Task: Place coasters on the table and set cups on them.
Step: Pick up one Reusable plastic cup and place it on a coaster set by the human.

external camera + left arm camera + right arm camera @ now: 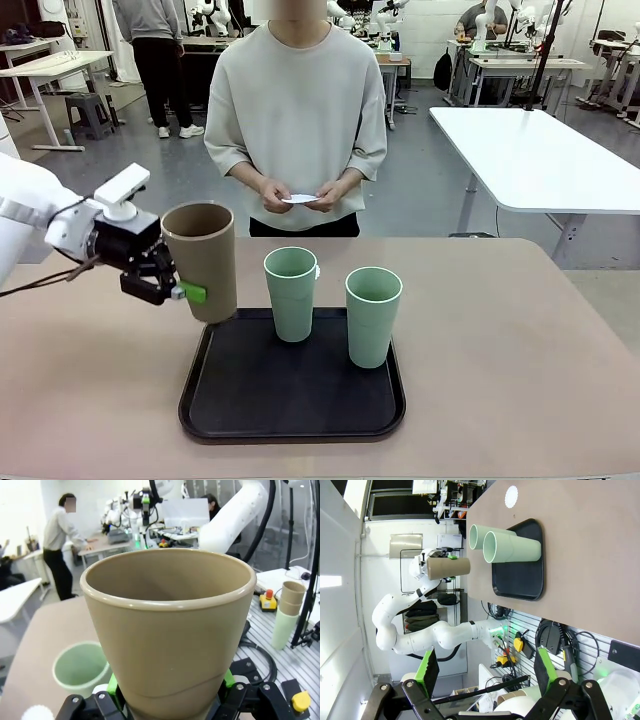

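Now: brown cup held up over the tray corner

Left tool [186, 292] is pinching the brown cup [205, 262] low on its wall, with a green pad pressed to either side. It holds the cup mouth up and slightly tilted, clear above the far left corner of the black tray [290, 405]. The tray lies on the tan surface [520, 350] at the middle of its near edge. One green cup [291, 292] stands upright at the tray's far edge. The other green cup [373, 315] stands upright near it, not touching, toward the tray's right edge. Right tool [485, 677] has its fingers spread wide and grips nothing. At the far edge of the surface a person's hands [275, 192] hold a white coaster [299, 198] between them. A second coaster [511, 496] lies flat on the surface between the tray and the far edge.
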`<state>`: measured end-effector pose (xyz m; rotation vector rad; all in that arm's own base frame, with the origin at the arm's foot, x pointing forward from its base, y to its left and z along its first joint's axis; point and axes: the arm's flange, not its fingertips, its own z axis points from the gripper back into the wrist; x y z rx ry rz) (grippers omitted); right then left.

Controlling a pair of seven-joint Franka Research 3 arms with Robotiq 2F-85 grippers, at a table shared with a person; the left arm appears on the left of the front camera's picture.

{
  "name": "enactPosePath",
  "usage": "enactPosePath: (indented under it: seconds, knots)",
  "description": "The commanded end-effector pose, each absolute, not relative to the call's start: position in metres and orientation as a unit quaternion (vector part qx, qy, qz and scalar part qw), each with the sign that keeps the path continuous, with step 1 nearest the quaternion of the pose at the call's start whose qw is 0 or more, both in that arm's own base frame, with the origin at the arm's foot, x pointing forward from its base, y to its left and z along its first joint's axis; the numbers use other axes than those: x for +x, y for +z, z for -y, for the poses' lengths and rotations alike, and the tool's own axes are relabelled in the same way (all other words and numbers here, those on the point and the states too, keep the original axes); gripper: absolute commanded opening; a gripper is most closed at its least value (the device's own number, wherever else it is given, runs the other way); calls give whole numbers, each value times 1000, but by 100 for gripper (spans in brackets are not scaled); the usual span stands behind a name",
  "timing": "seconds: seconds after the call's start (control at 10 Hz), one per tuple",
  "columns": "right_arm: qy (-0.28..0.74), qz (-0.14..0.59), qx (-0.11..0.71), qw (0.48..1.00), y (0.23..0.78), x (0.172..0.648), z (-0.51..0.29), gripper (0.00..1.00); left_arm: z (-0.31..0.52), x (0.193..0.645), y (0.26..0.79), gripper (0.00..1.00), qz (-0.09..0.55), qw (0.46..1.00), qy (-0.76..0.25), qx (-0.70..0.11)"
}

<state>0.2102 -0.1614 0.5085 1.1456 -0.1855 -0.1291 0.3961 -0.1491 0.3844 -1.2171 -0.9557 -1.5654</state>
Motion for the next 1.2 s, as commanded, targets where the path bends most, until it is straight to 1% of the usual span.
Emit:
enactPosePath:
  seconds: [0.0,0.1,0.3,0.4,1.1]
  knots:
    - [-60,91,551,828,510,212,161,100,160,398,412,65,398,456,-614,-507]
    - [-60,91,551,828,510,212,161,100,160,400,425,65,403,453,-609,-511]
    - [-60,91,551,828,510,212,161,100,153,401,438,65,399,469,-596,-515]
    - [-60,91,551,828,510,212,161,100,157,400,426,65,400,451,-619,-504]
    - [-60,91,551,828,510,212,161,100,157,400,426,65,400,451,-619,-504]
